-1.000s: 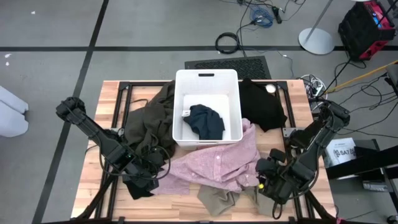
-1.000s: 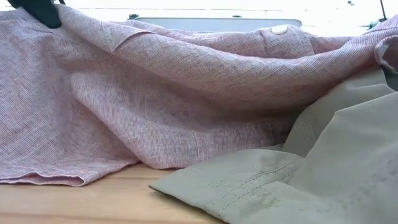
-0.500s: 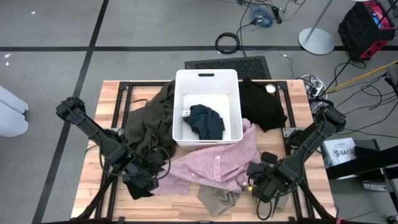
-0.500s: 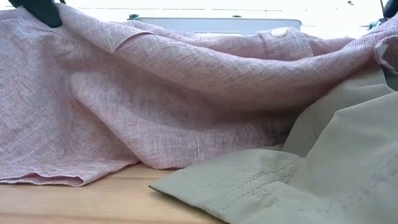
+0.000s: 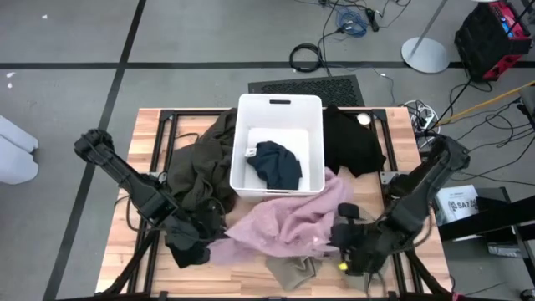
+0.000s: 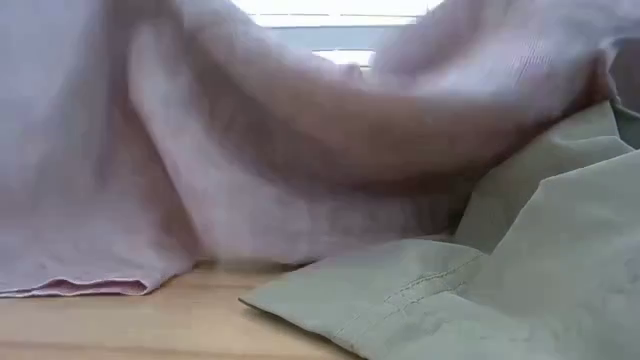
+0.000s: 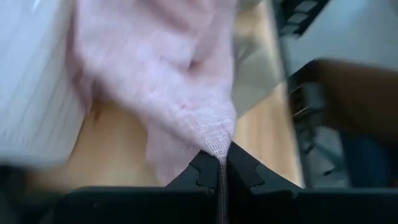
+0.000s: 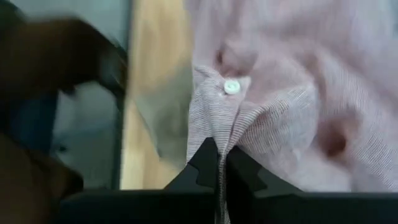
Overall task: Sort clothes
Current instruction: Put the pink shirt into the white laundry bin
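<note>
The pale pink shirt [image 5: 288, 221] lies bunched across the near middle of the table, and both grippers hold it up. My left gripper [image 5: 216, 237] is shut on its left end; my right gripper [image 5: 338, 240] is shut on its right end. In the low view the shirt's hem [image 6: 80, 287] still lies on the wood, beside a khaki garment [image 6: 500, 280]. A navy garment [image 5: 276, 163] lies inside the white bin [image 5: 242, 125]. A dark olive garment [image 5: 201, 163] is heaped left of the bin, and a black one [image 5: 351, 138] lies to its right. My left gripper pinches an edge of the pink shirt [image 7: 217, 146] between its two fingers; the cloth runs away from the fingertips, drawn up into a peak. The fingers slant down toward the table's right. My right gripper pinches a fold of the pink shirt [image 8: 217, 127] between its two fingers, just below a white button [image 8: 231, 87]. The cloth gathers into creases at the fingertips. The fingers slant down toward the table's left.
Another black garment [image 5: 188, 251] lies under my left arm at the near left. The khaki garment [image 5: 292, 269] lies at the near edge, partly under the pink shirt. Bare wood shows at the table's near left and far left corners.
My right gripper has moved toward the table's left onto the pink shirt's right end and risen. My left gripper has risen a little and tipped up. The shirt, rumpled and held up only at its left end before, is now gathered and lifted between them; its near hem stays on the table.
</note>
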Controlling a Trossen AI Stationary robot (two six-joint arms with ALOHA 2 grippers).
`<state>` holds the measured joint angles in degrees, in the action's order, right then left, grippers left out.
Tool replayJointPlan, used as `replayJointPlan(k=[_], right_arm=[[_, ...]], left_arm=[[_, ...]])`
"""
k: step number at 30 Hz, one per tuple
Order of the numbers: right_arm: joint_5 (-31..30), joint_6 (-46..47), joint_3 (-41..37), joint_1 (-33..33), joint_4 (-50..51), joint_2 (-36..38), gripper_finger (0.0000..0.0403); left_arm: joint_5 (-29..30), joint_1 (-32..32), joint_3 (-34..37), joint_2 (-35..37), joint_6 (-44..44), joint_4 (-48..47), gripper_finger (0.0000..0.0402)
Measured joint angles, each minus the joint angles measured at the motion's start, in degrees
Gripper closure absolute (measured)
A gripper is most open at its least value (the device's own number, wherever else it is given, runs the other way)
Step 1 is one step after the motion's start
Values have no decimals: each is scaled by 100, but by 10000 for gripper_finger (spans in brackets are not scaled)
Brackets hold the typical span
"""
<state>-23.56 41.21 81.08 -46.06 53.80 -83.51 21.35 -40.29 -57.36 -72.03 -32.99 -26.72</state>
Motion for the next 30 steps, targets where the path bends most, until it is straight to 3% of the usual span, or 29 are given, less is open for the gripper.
replayJointPlan(k=[8, 14, 22, 30], right_arm=[[-345, -1633, 849, -42, -1562, 343, 402], [-403, -1676, 1308, 108, -2125, 484, 403], [-932, -860, 1315, 413, -1166, 424, 403], [-886, 680, 647, 680, -198, 396, 403]], left_arm=[[293, -578, 0, 509, 1502, 1092, 397], [1371, -979, 0, 970, 1569, 896, 399], [2429, -985, 0, 1246, 355, -512, 395], [2372, -988, 0, 1099, -1002, -984, 320]])
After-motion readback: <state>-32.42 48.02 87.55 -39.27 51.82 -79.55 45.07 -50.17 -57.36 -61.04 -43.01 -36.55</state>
